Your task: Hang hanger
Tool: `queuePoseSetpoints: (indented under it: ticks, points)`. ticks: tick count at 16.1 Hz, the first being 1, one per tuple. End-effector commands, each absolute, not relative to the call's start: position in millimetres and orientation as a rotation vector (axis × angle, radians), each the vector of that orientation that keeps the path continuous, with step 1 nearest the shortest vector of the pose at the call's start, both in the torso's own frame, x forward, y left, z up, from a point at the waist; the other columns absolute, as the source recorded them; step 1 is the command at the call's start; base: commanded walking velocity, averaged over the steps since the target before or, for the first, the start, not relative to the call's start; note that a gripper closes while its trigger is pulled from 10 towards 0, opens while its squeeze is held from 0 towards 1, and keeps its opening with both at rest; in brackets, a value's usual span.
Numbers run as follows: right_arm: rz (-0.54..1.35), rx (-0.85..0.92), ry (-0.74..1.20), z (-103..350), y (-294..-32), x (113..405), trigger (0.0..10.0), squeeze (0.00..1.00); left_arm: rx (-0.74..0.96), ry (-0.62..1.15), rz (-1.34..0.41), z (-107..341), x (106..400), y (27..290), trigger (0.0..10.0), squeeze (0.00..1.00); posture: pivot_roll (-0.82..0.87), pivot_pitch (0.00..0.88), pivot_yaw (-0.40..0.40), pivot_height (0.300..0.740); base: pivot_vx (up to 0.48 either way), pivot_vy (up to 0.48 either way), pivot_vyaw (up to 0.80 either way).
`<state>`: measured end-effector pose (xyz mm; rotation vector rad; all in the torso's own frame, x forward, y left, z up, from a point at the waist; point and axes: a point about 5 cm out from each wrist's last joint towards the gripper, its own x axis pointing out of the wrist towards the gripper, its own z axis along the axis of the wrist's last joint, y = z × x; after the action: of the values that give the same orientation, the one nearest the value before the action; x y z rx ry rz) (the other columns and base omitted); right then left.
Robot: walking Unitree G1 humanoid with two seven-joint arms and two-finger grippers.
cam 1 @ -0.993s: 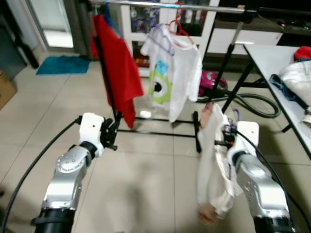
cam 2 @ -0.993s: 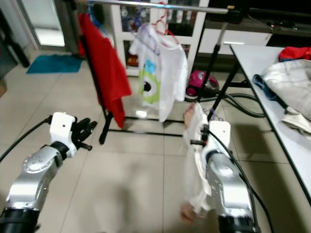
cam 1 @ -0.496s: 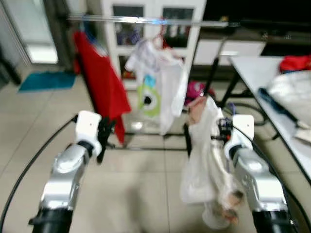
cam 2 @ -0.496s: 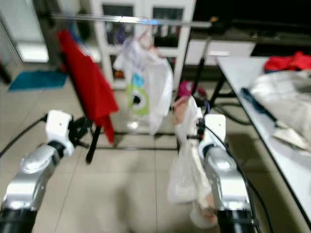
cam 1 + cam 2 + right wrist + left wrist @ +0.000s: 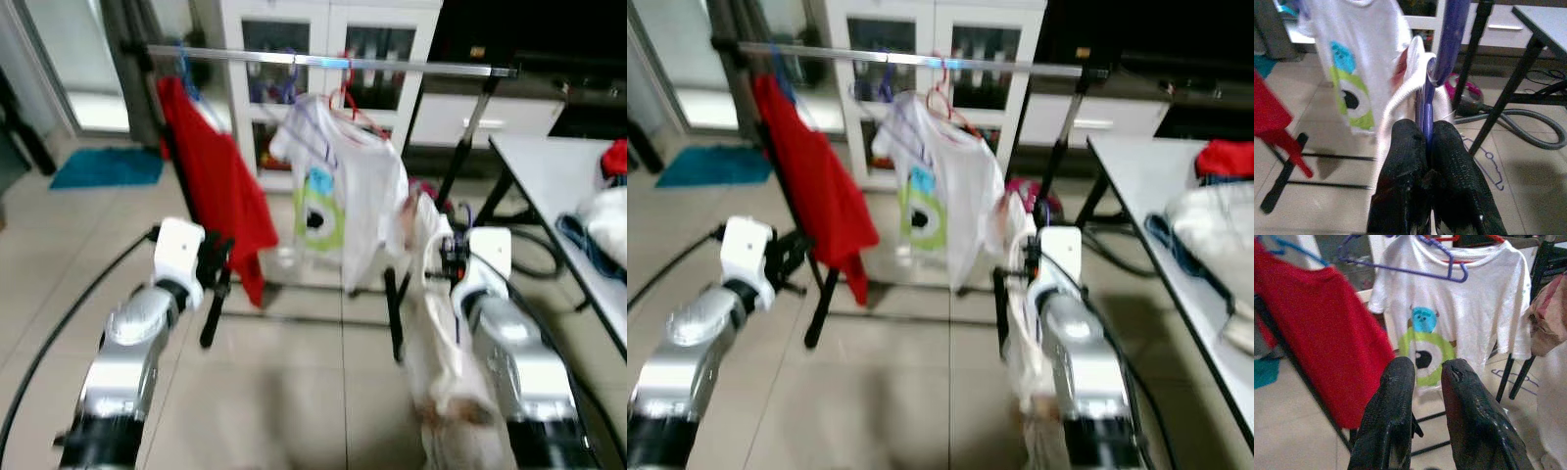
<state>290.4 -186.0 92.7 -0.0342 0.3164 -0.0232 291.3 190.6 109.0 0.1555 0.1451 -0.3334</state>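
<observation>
Beige floor tiles run under a silver clothes rail [image 5: 392, 66] that spans the room at 12 o'clock, carried on black legs, with a white glass-door cabinet [image 5: 328, 39] behind it. On the rail hang a red shirt [image 5: 220, 186] at 11 o'clock and a white T-shirt with a green one-eyed monster print [image 5: 348, 196] at 12 o'clock; an empty purple hanger [image 5: 1400, 267] hangs just beside the T-shirt's collar. A teal mat [image 5: 108, 166] lies on the floor at 10 o'clock, and a white table [image 5: 1176, 215] with heaped clothes stands at 3 o'clock.

The right gripper [image 5: 1425, 147] is raised at about 3 o'clock from the picture's centre, below the rail and just beside the T-shirt's edge. Its two black fingers [image 5: 1403, 161] are pressed together on the stem of a purple hanger [image 5: 1447, 44], from which a pale garment [image 5: 436, 333] drapes down along the forearm.

The left gripper [image 5: 1422, 377] is held up at about 9 o'clock, near the hem of the red shirt, its fingers close together with a narrow gap and nothing between them.
</observation>
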Motion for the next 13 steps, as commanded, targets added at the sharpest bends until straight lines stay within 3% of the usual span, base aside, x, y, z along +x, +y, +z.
queuePoseSetpoints:
  ticks: [1, 13]
  points:
    - [-0.055, -0.047, 0.286, 99.3, -198.0, 292.5, 10.0, 0.0, 0.154, 0.125, -0.366, 112.5, 293.6, 179.8, 10.0, 0.0, 0.03, 0.0, -0.023, 0.74, 0.48, 0.0, 0.0]
    - [-0.034, -0.084, 0.272, 103.3, -197.8, 297.5, 10.0, 0.0, 0.165, 0.13, -0.405, 109.9, 291.1, 175.5, 10.0, 0.0, 0.03, 0.0, -0.028, 0.74, 0.476, 0.0, 0.0]
